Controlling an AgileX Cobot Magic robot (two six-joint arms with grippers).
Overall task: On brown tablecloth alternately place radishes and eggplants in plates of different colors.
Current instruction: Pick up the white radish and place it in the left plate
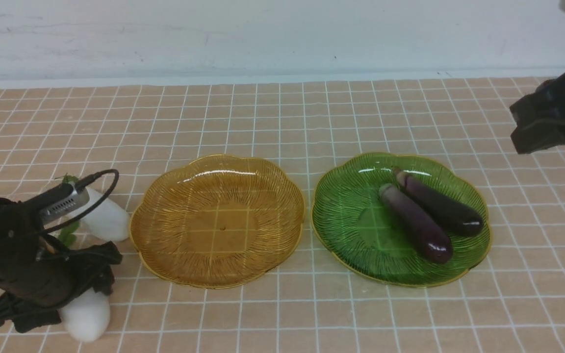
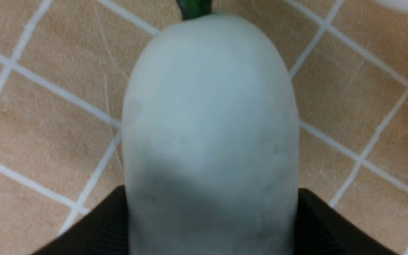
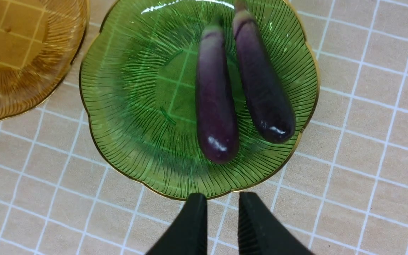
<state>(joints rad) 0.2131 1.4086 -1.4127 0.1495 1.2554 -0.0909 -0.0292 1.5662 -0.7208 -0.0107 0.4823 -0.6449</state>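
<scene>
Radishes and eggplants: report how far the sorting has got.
Done: both eggplants lie in the green plate. In hand: nothing yet; the left claw is closing on the near radish. Left: it and the far radish, lying beside the amber plate, must go into that plate, which holds nothing.

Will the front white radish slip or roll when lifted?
Probably slippery: the near radish looks smooth and rounded. It might roll, having no flat side. Stiffness untested: not yet gripped by the left end effector.
</scene>
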